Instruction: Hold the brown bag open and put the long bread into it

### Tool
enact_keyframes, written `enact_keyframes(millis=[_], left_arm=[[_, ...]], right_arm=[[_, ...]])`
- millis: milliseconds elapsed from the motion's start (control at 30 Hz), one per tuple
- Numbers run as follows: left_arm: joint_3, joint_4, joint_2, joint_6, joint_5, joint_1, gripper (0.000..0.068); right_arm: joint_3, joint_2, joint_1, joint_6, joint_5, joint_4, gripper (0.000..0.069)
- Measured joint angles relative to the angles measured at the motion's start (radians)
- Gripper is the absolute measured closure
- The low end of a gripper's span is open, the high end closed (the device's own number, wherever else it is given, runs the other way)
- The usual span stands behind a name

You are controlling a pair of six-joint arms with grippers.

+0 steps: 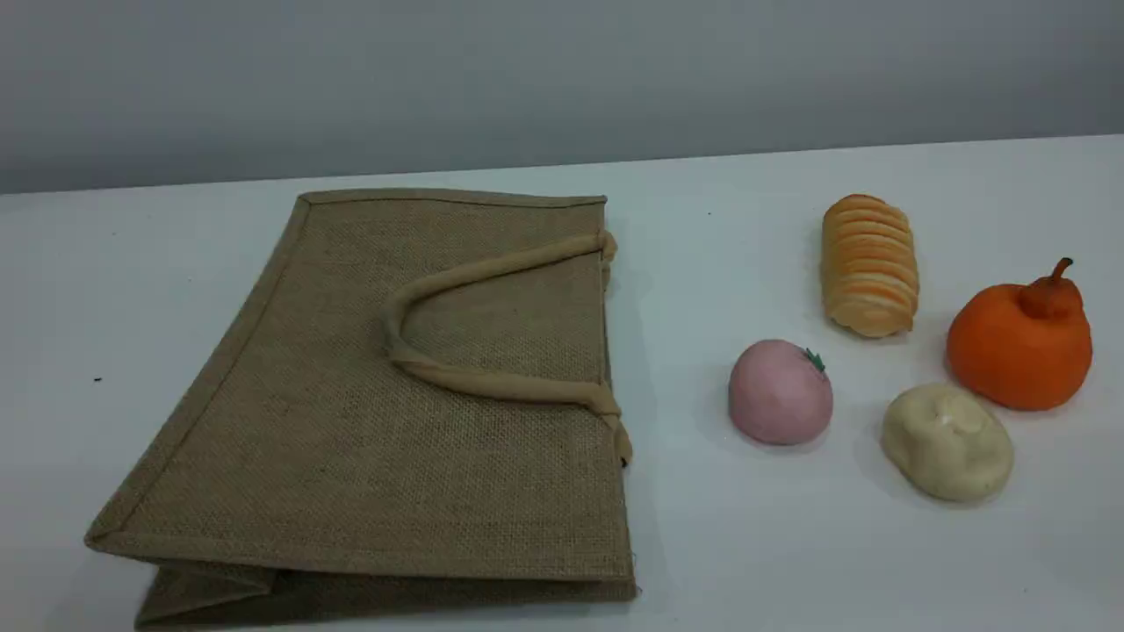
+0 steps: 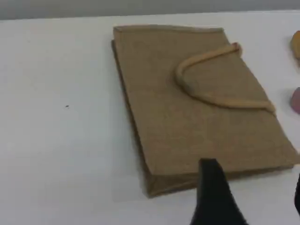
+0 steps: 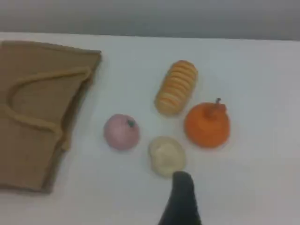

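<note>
Overhead, both pincers hang apart-jawed and empty, touching nothing

I'm looking at a plain white table (image 1: pixel 790 562). The brown bag (image 1: pixel 369 491) lies flat on the left; on the right sit the long bread (image 1: pixel 869 263), an orange pear (image 1: pixel 1019 338), a pink ball (image 1: pixel 780 392) and a cream bun (image 1: pixel 947 441).

- brown bag (image 1: pixel 378 412): woven jute, lying flat and closed on table's left side, beige handle folded over it.
- long bread (image 1: pixel 869 263): ridged golden loaf, well right of bag.
</note>
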Motion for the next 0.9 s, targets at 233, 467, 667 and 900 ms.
enact_keyframes(millis=[233,467,667,900], left_arm=[[-0.052,-0.003,0.08,-0.09,-0.129,0.0,0.0311],[-0.18,-0.004,0.397,-0.097,-0.283,0.0,0.0311],[-0.27,-0.057,0.742,-0.097,-0.42,0.0,0.0311],[-0.342,-0.207,1.166,-0.019,-0.54,0.0,0.0311]], right_arm=[[-0.024,0.008,0.0,-0.014,-0.051,0.073,0.0181],[-0.071,0.266,0.0,-0.154,-0.293,0.223,0.0181],[-0.071,0.605,0.0,-0.3,-0.537,0.399,0.0181],[-0.123,0.992,0.001,-0.547,-0.652,0.686,0.0181]])
